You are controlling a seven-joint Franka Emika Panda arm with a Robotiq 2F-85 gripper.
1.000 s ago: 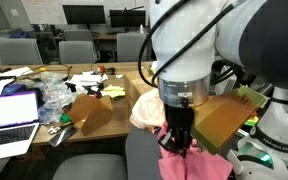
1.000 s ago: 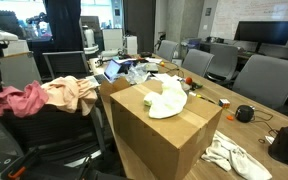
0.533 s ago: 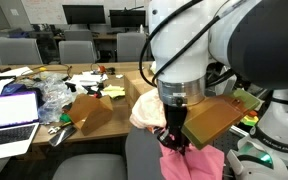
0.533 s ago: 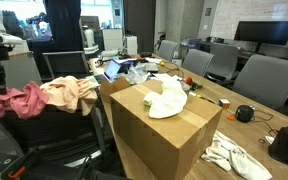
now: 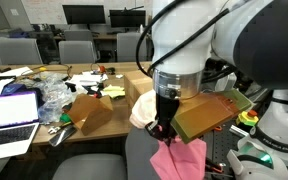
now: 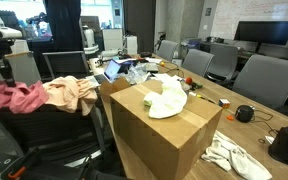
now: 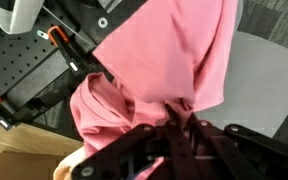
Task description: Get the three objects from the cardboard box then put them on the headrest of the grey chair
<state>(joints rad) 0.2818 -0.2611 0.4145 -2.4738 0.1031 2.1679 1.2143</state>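
Bright pink cloth (image 5: pixel 181 160) hangs at lower centre of frame, top edge pinched in hand (image 5: pixel 161 130), jaws pressed together on fabric. Wrist view: same cloth (image 7: pixel 159 60) bunched above hand, filling mid-frame. Peach-cream cloth (image 6: pixel 72 92) draped over top of grey chair (image 5: pixel 136 155), touching pink cloth, left of frame. White cloth (image 6: pixel 168 98) lies on top of large cardboard box (image 6: pixel 159 135), centre frame. Cluttered tabletop (image 6: pixel 234 100) behind box. Open laptop (image 5: pixel 9 110) at left edge.
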